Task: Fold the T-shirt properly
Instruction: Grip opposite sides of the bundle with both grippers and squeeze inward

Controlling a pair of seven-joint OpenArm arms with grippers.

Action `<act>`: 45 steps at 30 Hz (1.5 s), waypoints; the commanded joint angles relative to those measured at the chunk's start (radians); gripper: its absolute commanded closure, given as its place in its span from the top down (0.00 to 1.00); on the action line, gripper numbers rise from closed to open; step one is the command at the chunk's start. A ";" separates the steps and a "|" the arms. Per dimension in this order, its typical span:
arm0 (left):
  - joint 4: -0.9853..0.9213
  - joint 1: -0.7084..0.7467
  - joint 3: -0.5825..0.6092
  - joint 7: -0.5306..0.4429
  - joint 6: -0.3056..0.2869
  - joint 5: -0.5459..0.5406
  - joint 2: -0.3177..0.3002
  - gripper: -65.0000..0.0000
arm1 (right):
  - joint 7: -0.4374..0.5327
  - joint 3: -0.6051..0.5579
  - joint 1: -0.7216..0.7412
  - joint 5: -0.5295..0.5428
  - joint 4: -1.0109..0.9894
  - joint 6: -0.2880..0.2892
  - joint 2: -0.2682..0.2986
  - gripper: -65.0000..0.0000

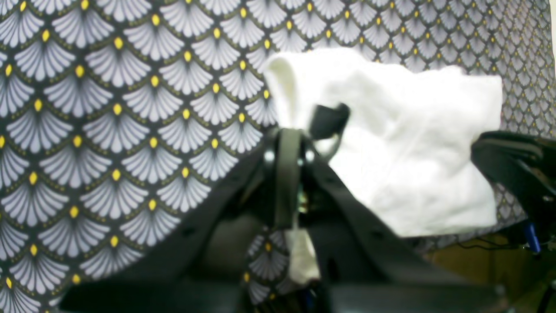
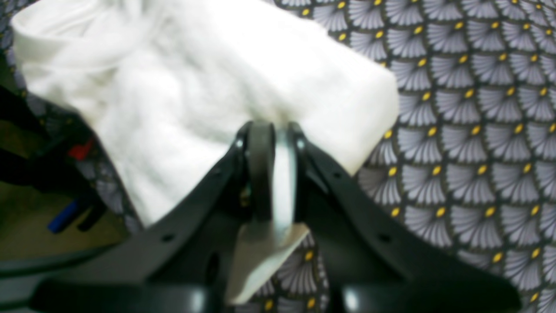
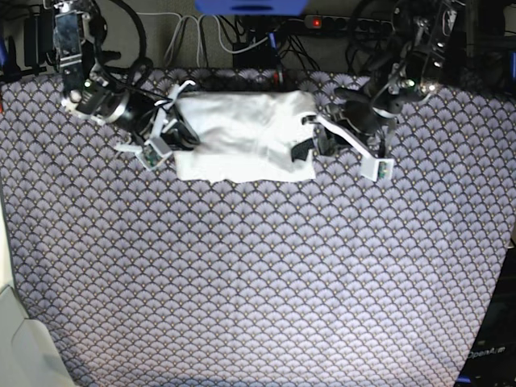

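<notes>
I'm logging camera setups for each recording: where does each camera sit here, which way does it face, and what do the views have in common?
Left wrist: rides the left arm, looks along the left gripper, shut on an edge of the T-shirt.
Right wrist: rides the right arm, looks past the right gripper, which pinches the shirt's fabric.
Base: high above, looks down on the patterned tablecloth; both arms show at the shirt's two ends.
Shared: all three show the white folded shirt on the cloth; the left-wrist view also catches the opposite arm at its right edge.
</notes>
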 commanded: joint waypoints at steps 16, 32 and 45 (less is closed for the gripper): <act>-0.263 -0.116 -0.001 -0.022 -0.010 0.000 0.065 0.00 | 0.022 0.006 0.008 0.006 0.012 0.004 0.042 0.09; -0.185 -0.095 -0.007 -0.014 -0.005 -0.007 0.004 0.00 | -0.076 -0.037 0.064 0.006 0.218 0.004 -0.063 0.09; -0.112 0.062 -0.213 -0.016 -0.008 -0.001 -0.076 0.00 | -0.150 -0.220 0.185 0.006 0.144 0.004 -0.148 0.09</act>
